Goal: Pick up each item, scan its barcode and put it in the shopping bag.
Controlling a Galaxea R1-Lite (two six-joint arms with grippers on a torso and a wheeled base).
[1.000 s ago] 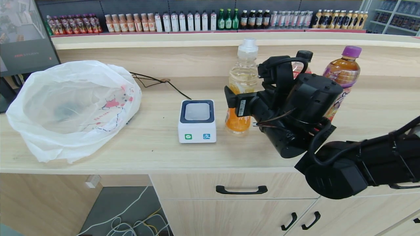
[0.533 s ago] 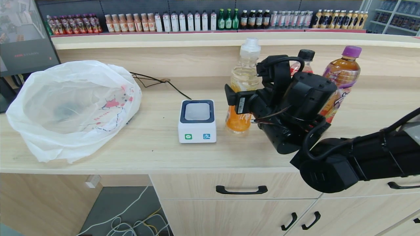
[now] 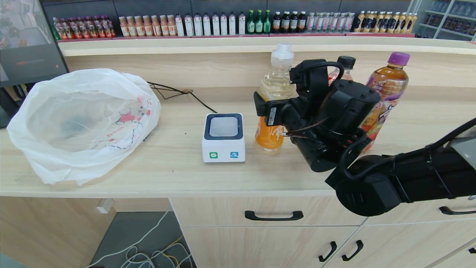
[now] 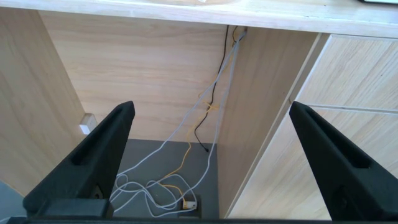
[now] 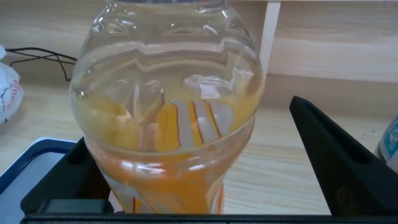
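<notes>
A clear bottle of orange drink (image 3: 273,98) with a white cap stands upright on the wooden counter (image 3: 174,169), just right of the white scanner (image 3: 223,137). My right gripper (image 3: 277,111) is level with the bottle's middle. In the right wrist view the orange bottle (image 5: 168,124) sits between the two spread fingers (image 5: 339,165), with a gap on one side. The white plastic shopping bag (image 3: 81,123) lies open at the counter's left. My left gripper (image 4: 211,155) hangs open below the counter, nothing between its fingers.
A black-capped bottle (image 3: 346,64) and a purple-capped tea bottle (image 3: 390,80) stand behind my right arm. A black cable (image 3: 174,92) runs along the back wall to the scanner. Drawers with black handles (image 3: 273,215) are under the counter. Loose cables (image 4: 168,186) lie on the floor.
My right arm has crept forward and slightly left, bringing its fingers further around the orange bottle. The bottle, scanner and bag have stayed put.
</notes>
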